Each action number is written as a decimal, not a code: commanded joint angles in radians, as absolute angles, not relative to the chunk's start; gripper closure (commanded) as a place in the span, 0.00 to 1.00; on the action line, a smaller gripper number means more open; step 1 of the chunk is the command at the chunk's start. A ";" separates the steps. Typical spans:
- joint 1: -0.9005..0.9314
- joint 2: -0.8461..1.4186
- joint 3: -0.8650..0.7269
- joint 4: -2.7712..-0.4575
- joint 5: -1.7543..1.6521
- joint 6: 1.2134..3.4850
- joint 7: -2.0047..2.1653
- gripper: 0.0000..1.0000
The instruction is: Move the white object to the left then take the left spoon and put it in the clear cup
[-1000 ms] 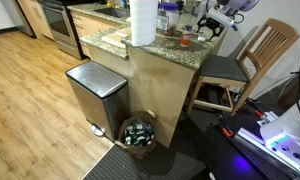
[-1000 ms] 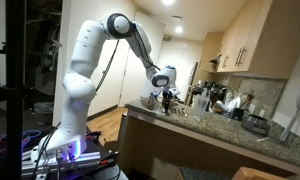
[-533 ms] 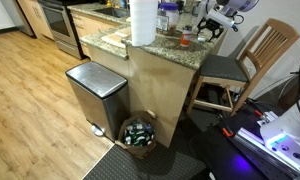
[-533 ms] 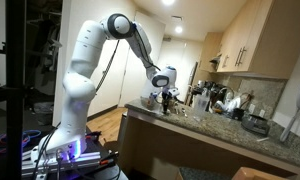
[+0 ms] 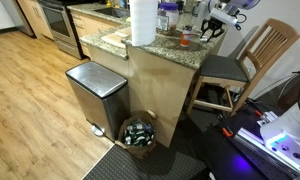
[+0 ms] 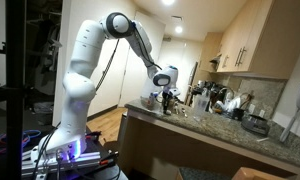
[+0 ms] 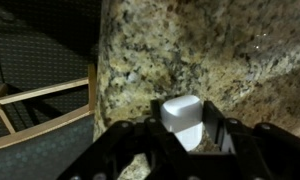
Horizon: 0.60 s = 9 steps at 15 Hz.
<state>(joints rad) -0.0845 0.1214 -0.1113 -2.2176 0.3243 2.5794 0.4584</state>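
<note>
A: Where is the claw?

B: In the wrist view the claw [image 7: 187, 130] sits low over the speckled granite worktop [image 7: 190, 50], near its edge. In both exterior views it hangs from the end of the white arm [image 6: 85, 60] and points down at the stone.

A: Where is the white object?

B: The white object [image 7: 180, 110], a small rounded lump, looks to be resting on the granite. It lies directly between the two fingers [image 7: 222, 135], one at each flank.

A: Is it gripped?

B: The jaws stand partway in, a narrow fit around the lump. The finger on the picture's right looks to be against it, and the opposite one is just beside it. I cannot tell whether the pads are pressing on it.

A: What else is around it?

B: In the wrist view a wooden chair [image 7: 40, 100] shows beyond the worktop edge, lower down. In an exterior view a tall paper-towel roll [image 5: 143, 22] stands upright on the worktop, well apart from the claw. A steel bin [image 5: 95, 92] stands on the wood floor against the counter's side.

A: Can you see the spoons or the clear cup?

B: There is clutter near the claw in both exterior views, and in one of them the clear cup stands a little to the claw's right. I cannot make out the spoons.
</note>
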 commanded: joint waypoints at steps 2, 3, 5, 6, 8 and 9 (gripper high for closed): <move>-0.088 0.115 -0.104 -2.222 0.337 2.569 0.422 0.94; -0.090 0.092 -0.106 -2.230 0.336 2.562 0.413 1.00; -0.089 0.065 -0.104 -2.238 0.337 2.550 0.396 0.98; -0.089 0.055 -0.105 -2.241 0.329 2.544 0.392 0.99; -0.092 0.051 -0.108 -2.250 0.328 2.543 0.384 1.00; -0.093 0.051 -0.108 -2.253 0.336 2.543 0.376 1.00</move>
